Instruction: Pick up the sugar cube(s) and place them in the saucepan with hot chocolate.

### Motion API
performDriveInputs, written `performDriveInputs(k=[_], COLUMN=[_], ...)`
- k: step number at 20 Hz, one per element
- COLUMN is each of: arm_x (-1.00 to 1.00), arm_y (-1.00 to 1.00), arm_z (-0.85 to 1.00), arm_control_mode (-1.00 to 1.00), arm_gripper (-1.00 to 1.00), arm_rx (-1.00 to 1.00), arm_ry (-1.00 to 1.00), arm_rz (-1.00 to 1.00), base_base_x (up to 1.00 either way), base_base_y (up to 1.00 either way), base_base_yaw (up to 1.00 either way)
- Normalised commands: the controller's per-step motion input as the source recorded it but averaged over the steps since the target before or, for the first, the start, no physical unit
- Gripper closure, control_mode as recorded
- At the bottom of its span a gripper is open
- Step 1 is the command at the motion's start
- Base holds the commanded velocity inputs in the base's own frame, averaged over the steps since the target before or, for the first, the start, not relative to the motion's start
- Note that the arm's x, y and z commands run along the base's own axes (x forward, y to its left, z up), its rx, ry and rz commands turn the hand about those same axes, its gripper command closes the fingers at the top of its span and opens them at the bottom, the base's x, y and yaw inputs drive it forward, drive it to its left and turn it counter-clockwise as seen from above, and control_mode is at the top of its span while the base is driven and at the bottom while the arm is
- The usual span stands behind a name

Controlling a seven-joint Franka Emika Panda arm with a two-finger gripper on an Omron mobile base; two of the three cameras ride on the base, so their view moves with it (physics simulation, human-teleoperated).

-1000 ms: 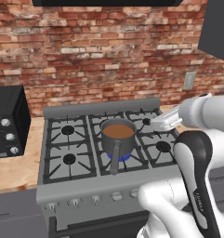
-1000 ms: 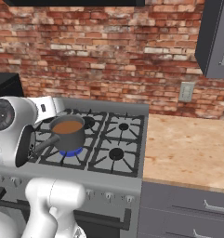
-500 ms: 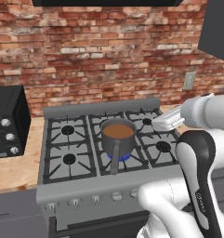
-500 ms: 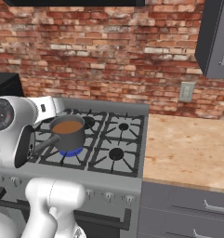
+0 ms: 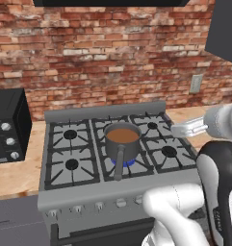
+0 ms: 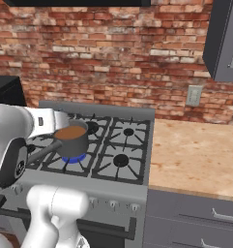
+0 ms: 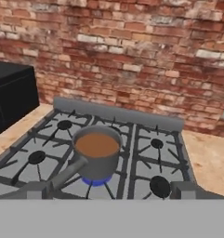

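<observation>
Sitting on the stove, saucepan over a lit blue burner, centre front.
Long handle points toward the stove's front edge, brown liquid inside. Sugar cubes too small to make out. Brick wall behind, wooden bench to the stove's right, black microwave on its left. Claw wide open, holding nothing, hanging above the stove front near the handle.
</observation>
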Motion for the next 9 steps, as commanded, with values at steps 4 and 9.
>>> performDriveInputs(k=[4,9], arm_x=[-0.27,0.06], arm_y=[-0.02,0.0], arm_z=[0.0,0.09], arm_control_mode=[-1.0,-1.0], arm_gripper=[-1.0,-1.0], arm_rx=[0.01,0.0], arm_ry=[0.12,0.49], arm_rz=[-0.16,-0.16], base_base_x=[0.0,0.0], base_base_y=[0.0,0.0], base_base_yaw=[0.0,0.0])
